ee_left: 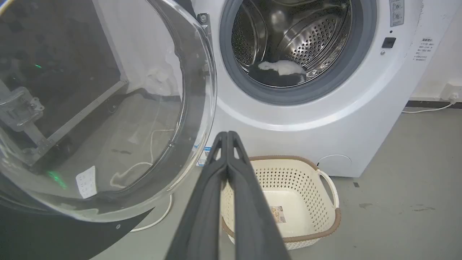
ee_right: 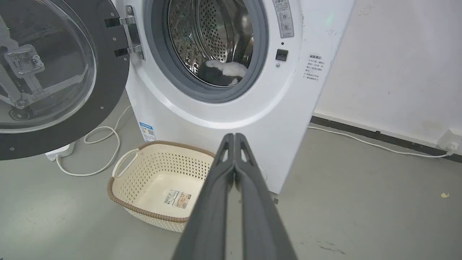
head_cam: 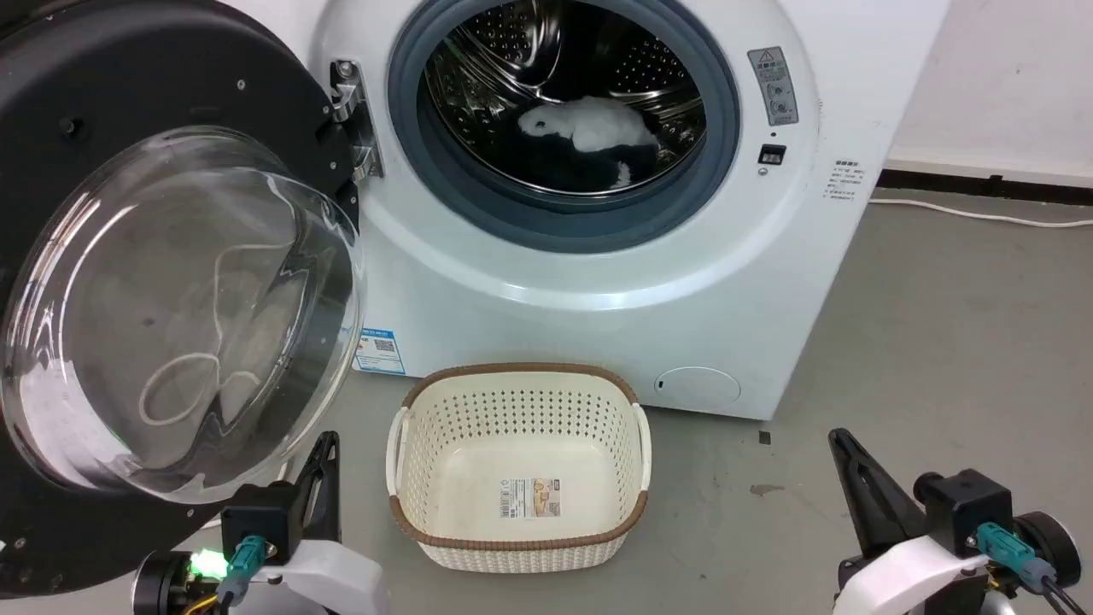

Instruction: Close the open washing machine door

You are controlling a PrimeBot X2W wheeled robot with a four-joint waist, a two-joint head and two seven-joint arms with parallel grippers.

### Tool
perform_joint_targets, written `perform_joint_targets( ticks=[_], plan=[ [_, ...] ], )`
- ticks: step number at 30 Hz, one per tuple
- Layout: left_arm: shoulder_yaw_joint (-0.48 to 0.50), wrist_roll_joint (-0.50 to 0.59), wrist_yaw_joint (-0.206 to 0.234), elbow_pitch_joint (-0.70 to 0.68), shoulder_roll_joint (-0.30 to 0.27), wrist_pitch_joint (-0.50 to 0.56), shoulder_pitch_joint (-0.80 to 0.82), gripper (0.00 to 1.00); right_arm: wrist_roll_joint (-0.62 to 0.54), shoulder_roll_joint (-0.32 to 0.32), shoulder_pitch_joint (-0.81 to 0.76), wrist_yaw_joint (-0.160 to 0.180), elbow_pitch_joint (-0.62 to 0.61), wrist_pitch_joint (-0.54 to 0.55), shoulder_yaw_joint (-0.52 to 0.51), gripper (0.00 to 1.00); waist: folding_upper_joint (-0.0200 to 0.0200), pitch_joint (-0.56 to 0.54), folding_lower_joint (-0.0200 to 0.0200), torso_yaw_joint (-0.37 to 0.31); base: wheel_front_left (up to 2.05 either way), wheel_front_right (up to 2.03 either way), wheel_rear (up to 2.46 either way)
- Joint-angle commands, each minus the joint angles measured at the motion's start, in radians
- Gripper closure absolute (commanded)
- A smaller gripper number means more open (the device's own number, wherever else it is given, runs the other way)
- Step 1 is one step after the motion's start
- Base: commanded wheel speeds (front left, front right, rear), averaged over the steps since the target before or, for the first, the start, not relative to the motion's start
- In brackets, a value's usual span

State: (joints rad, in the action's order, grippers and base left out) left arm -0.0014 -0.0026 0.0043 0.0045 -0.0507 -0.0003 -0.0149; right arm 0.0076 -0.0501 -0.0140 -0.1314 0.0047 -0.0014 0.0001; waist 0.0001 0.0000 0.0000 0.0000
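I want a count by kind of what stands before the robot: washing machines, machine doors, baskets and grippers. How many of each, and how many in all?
washing machine: 1
washing machine door, open: 1
laundry basket: 1
grippers, jaws shut: 2 (left gripper, right gripper)
Total: 5

Grey, perhaps concrete floor (head_cam: 956,342) meets white wall (head_cam: 1008,77)

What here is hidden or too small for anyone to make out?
Washing machine door: left and lower rim cut off by the head view's edge.
Grey sticker: text too small, head view.
Basket label: print too small, right wrist view.
Laundry in the drum: type unclear, left wrist view.
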Motion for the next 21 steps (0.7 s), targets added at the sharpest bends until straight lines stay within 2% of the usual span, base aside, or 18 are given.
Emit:
perform_joint_targets(
  ticks=[1, 21],
  plan=[
    [0.001, 0.003, -0.004, -0.005, 0.0, 0.0, 0.015, 1.0, -0.008, 0.0, 0.014, 0.001, -0.005, 0.001, 0.0, 1.0, -0.0001, 0.0, 0.0, 0.0, 0.0, 0.0, 0.0],
    [0.001, 0.003, -0.004, -0.005, 0.0, 0.0, 0.015, 1.0, -0.008, 0.0, 0.014, 0.001, -0.005, 0.001, 0.0, 1.0, -0.0001, 0.0, 0.0, 0.0, 0.0, 0.0, 0.0]
  ],
)
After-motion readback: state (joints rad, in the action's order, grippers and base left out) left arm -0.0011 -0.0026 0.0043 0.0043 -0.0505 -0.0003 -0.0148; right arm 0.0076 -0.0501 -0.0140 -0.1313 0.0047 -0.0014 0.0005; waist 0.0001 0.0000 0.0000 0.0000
